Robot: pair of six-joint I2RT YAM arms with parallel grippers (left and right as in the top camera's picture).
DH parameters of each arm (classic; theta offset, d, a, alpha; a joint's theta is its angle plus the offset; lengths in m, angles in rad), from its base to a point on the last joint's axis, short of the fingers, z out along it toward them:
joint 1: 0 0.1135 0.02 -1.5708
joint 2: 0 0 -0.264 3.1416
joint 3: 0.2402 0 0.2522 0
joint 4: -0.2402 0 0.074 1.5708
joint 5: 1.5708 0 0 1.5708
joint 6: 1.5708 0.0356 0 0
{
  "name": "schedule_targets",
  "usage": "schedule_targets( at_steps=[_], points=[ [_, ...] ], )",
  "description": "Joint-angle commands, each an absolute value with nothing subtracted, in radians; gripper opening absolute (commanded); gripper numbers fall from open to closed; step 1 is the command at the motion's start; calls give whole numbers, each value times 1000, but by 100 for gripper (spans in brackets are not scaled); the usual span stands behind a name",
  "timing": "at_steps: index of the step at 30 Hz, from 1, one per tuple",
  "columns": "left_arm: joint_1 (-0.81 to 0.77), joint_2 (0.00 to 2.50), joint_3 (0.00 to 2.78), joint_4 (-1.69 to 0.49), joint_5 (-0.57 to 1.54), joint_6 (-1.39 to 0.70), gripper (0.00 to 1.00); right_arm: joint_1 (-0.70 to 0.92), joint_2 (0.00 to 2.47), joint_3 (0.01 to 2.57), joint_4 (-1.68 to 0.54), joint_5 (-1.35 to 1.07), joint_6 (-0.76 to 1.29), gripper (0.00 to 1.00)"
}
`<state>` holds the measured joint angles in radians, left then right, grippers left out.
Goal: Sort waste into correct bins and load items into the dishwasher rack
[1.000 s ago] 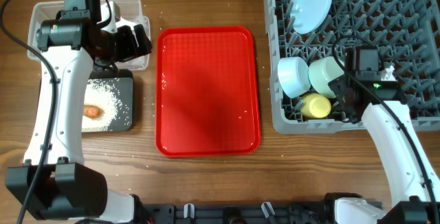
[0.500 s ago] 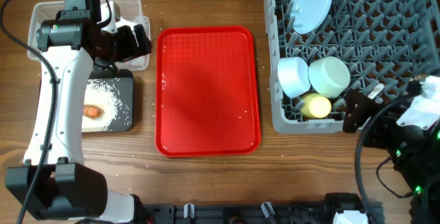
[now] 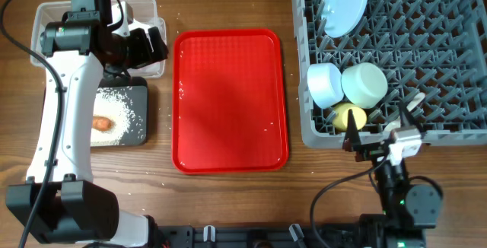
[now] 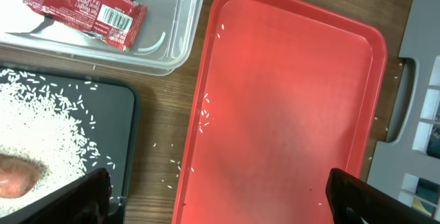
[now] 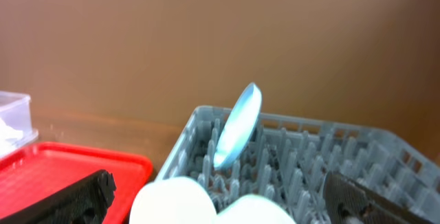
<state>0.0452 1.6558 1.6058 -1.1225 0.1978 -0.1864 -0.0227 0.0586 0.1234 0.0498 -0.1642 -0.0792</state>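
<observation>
The grey dishwasher rack (image 3: pixel 456 65) holds the pale blue plate (image 3: pixel 342 4) on edge, two pale bowls (image 3: pixel 326 84) (image 3: pixel 365 83) and the yellow cup (image 3: pixel 348 116). A slim white piece, seemingly the spoon (image 3: pixel 418 98), lies in the rack. My right gripper (image 3: pixel 380 130) is open and empty at the rack's front edge. In the right wrist view the gripper (image 5: pixel 223 207) faces the bowls (image 5: pixel 175 200) and the plate (image 5: pixel 237 124). My left gripper (image 4: pixel 227 203) is open and empty, between the black tray (image 3: pixel 141 126) and the clear tub (image 3: pixel 46 12). The tub holds the red wrapper (image 4: pixel 82 7). The black tray holds rice (image 3: pixel 114 107) and an orange piece (image 3: pixel 101 123).
The flat red tray (image 3: pixel 228 100) lies in the middle of the wooden table with a few rice grains (image 4: pixel 205 117) on it and beside it. The left arm's white links run down the left side. Cables lie near the front edge.
My right arm has risen at the rack's front edge, with its gripper open. The left arm has not moved.
</observation>
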Motion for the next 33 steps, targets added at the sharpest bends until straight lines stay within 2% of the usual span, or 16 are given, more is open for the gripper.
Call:
schedule_targets(
  at_steps=[1, 5, 23, 25, 27, 33],
  points=[
    [48, 1653, 1618, -1119, 192, -187, 100, -26, 2, 6, 136, -208, -24, 100],
    [48, 1653, 1618, -1119, 192, -187, 100, -26, 4, 5, 19, -204, -26, 100],
    [46, 1598, 1618, -1130, 187, -187, 100, -26, 18, 6, 16, -204, -25, 100],
    [36, 1501, 1602, -1041, 139, -187, 100, -26, 18, 6, 17, -204, -26, 100],
    [27, 1335, 1472, -825, 131, -160, 100, -26, 18, 6, 17, -204, -26, 100],
    [29, 690, 725, -270, 133, -161, 100, -26, 18, 6, 17, -204, -26, 100]
  ],
)
